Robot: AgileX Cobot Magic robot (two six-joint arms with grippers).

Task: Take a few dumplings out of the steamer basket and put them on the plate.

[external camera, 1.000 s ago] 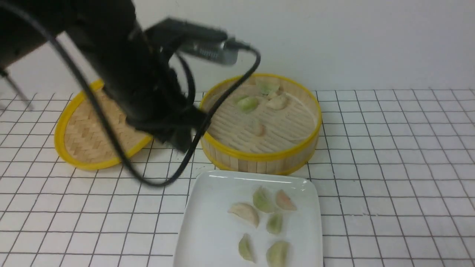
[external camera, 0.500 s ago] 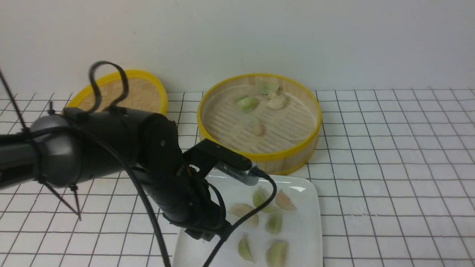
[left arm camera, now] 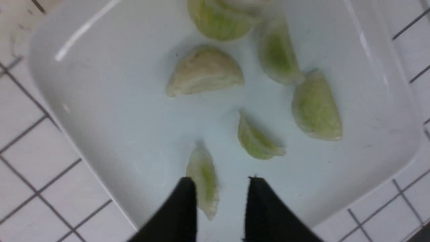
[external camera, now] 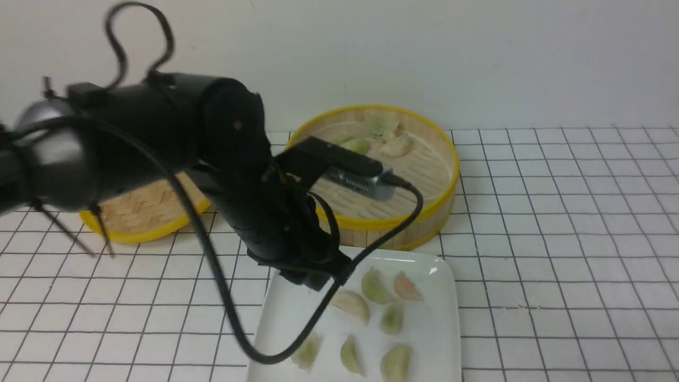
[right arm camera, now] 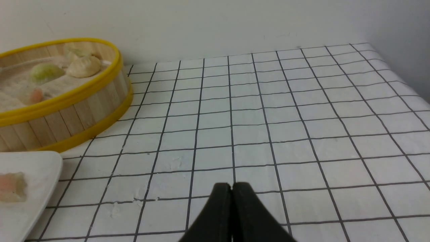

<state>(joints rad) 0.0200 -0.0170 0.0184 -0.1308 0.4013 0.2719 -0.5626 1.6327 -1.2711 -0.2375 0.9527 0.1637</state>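
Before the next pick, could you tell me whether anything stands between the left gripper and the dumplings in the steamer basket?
Only the near wall of the steamer basket: the left gripper hangs over the plate and would have to pass over the rim to reach the dumplings.

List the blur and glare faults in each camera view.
Front view: the black left arm is slightly motion-smeared, and a glint sits on the glossy white rounded-square plate. Left wrist view: a glare streak crosses the plate's rim, and the left gripper is soft. Right wrist view: crisp, bar the right gripper.
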